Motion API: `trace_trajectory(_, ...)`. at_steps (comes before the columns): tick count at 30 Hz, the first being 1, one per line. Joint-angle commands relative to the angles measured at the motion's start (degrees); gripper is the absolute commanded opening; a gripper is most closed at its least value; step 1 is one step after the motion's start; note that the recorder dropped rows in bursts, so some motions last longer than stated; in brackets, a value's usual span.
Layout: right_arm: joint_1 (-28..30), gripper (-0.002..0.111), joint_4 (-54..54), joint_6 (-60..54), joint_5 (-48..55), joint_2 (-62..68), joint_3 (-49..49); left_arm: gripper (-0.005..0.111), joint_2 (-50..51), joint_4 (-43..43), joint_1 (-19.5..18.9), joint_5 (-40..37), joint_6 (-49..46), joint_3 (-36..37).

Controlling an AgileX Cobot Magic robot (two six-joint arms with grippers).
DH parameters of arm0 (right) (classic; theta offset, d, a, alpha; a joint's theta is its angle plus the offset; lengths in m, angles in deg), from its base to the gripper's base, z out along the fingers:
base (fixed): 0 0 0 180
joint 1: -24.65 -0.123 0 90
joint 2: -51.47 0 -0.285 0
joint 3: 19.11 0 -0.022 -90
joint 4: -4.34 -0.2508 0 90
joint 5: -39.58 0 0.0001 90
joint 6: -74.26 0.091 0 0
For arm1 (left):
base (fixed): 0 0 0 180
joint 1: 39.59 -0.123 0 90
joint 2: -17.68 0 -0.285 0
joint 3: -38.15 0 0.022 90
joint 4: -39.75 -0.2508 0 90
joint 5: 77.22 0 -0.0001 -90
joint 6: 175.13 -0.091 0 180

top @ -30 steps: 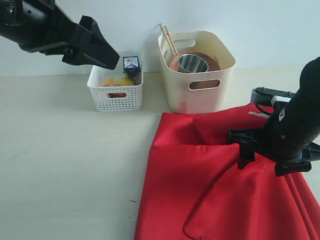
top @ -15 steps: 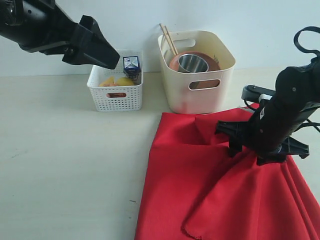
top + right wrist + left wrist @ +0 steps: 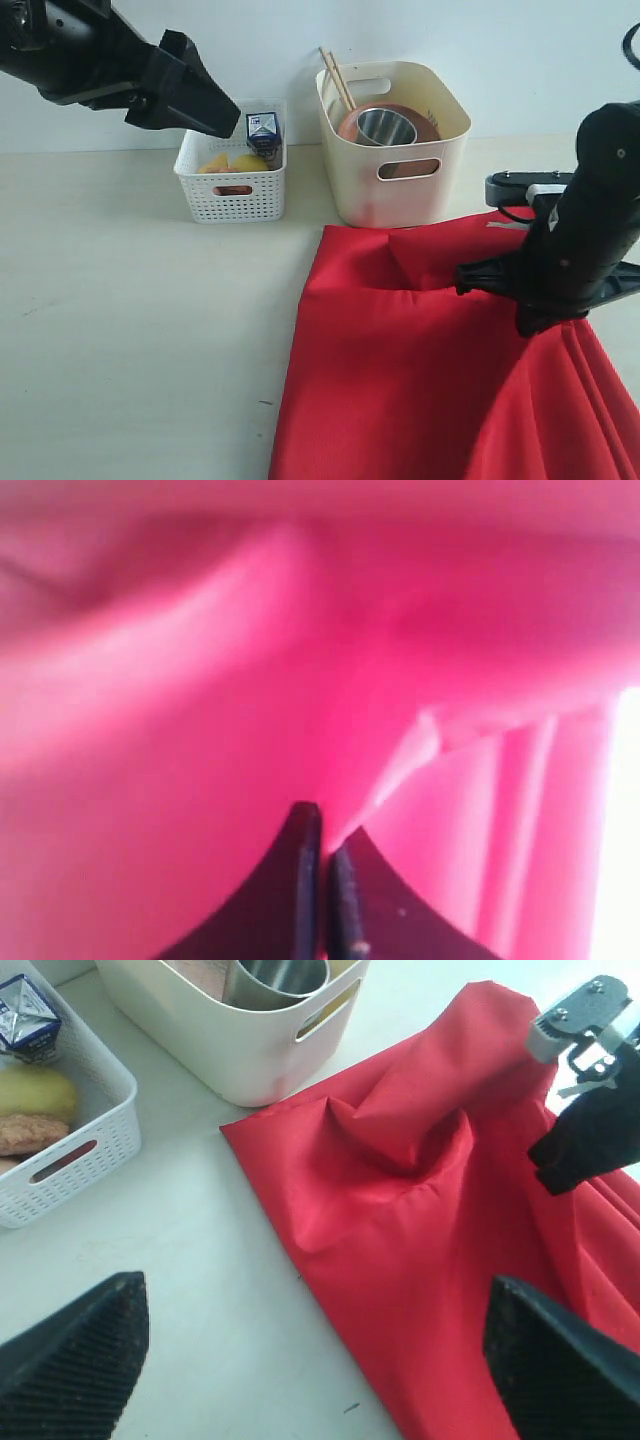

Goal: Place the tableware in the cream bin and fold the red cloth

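The red cloth (image 3: 400,380) lies spread on the table (image 3: 130,330), directly under the right fingers (image 3: 295,880) and running out from them towards the left arm's side. Its long axis runs from the cream bin (image 3: 390,185), whose foot its far edge almost touches, towards the camera and out of the exterior view.

The right fingers are pressed together. In the right wrist view a ridge of red fabric rises straight from their tips, and in the exterior view pleats fan out from that same spot, so I judge they are pinching a fold of the cloth near its right side.

A raised pucker sits just beyond the fingers, towards the bin. The straight opposite edge lies well across the cloth from them, and a fold would most likely mean carrying the pinched part that way.

The left fingers (image 3: 75,1360) are spread wide with nothing between them. They hang high over the bare table in front of the white basket (image 3: 232,190), well apart from the cloth, so the right arm is clearly nearer.

In the bin stand the steel cup (image 3: 385,125), the brown plate (image 3: 428,127) and the chopsticks (image 3: 337,80); no other tableware is visible.
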Motion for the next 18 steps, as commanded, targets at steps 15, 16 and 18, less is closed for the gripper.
trace_trajectory(15, 8.6, 0.008, 9.5, -5.9, 9.2, -4.9, -0.2, 0.086, 0.1, 0.7, -0.1, -0.4, -0.3, 0.3)
trace_trajectory(16, 9.0, 0.011, 9.6, -5.6, 8.3, -4.1, -0.2, 0.086, 0.2, 0.7, -0.1, -0.4, -0.3, 0.4)
trace_trajectory(18, 9.9, 0.016, 9.9, -5.5, 6.7, -1.9, -0.2, 0.086, 0.5, 0.7, -0.1, -0.4, -0.4, 0.4)
